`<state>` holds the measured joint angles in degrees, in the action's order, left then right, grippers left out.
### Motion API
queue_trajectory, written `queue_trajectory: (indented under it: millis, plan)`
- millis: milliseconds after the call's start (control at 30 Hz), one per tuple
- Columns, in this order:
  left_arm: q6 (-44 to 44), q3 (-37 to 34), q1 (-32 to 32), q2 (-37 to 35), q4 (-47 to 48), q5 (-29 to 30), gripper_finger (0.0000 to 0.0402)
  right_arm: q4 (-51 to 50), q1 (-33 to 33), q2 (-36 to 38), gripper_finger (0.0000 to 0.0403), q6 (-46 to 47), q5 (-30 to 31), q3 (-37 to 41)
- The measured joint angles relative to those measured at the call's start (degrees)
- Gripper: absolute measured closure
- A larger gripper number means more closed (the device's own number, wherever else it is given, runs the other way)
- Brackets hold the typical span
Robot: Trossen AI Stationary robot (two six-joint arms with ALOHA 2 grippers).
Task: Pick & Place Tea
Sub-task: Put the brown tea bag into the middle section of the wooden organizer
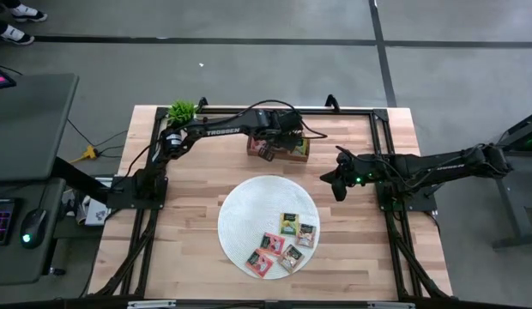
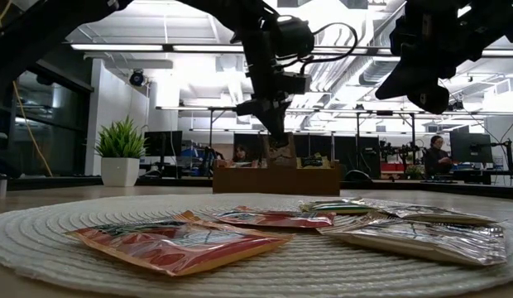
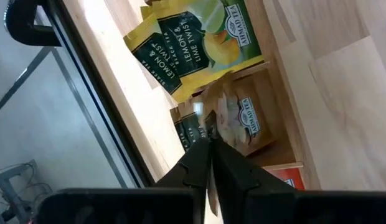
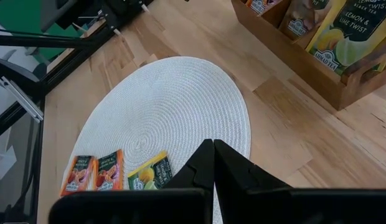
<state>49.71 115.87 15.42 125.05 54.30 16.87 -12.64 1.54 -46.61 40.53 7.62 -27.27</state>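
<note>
A pale wooden table carries a round white woven mat, and behind it sits a brown wooden compartment tray with yellow lemon-and-lime tea packets standing in it. The left gripper hangs over the tray's middle compartment, its fingers nearly together on the edge of a tan tea packet there. The right gripper hovers above the table, to the right of tray and mat, fingers pressed together and empty. Five flat tea packets, red, orange and green, lie on the mat's near side
</note>
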Motion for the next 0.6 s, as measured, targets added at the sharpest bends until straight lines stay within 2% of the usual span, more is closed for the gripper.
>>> queue_trajectory:
  millis: [267, 600]
  plan:
    - [-0.4, 0.0, 0.0, 0.0, 1.2, 0.7, 0.0335, 0.0, 0.0, 0.0, 0.0403, 0.0, 0.0, 0.0]
    - [-0.6, 0.0, 0.0, 0.0, 1.6, 3.3, 0.0328, 0.0, 0.0, 0.0, 0.0403, 0.0, 0.0, 0.0]
